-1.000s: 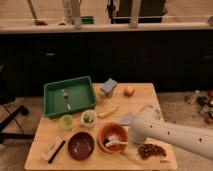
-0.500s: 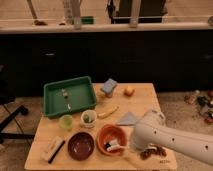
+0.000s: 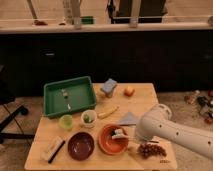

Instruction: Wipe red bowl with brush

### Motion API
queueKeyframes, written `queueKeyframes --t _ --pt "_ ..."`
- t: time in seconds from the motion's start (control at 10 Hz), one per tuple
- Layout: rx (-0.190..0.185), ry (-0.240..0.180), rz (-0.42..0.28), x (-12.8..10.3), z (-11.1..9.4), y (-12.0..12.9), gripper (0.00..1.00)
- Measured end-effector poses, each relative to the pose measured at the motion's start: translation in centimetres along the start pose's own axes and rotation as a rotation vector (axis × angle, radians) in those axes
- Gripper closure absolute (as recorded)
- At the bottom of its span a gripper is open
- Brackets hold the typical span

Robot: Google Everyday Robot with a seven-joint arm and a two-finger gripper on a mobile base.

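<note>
The red bowl (image 3: 109,141) sits at the front middle of the wooden table (image 3: 145,102). The small brush (image 3: 120,133) lies with its whitish head inside the bowl's right half. Its thin handle points right, toward the end of my arm. My gripper (image 3: 133,144) is at the bowl's right rim, mostly hidden under the thick white arm (image 3: 167,131) that reaches in from the lower right.
A dark maroon bowl (image 3: 81,145) and a whitish scrub brush (image 3: 52,148) lie left of the red bowl. Grapes (image 3: 148,149) lie right of it. Behind are a green cup (image 3: 65,121), white cup (image 3: 88,118), banana (image 3: 108,112), grey cloth (image 3: 129,119), green tray (image 3: 69,96), blue sponge (image 3: 109,86) and orange (image 3: 129,91).
My arm has shifted a little to the right. The brush head has moved from the bowl's front towards its upper right.
</note>
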Motion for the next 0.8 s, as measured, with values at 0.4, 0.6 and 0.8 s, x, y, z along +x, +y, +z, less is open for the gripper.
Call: queueKeyframes --t 0.4,0.6,0.8 --pt "-0.022 -0.003 0.025 0.0 0.2 2.9 1.0" --pt "-0.036 -0.01 0.005 -1.7 0.3 3.5 1.0" --pt "-0.047 -0.018 -0.004 -1.7 0.2 4.3 1.0"
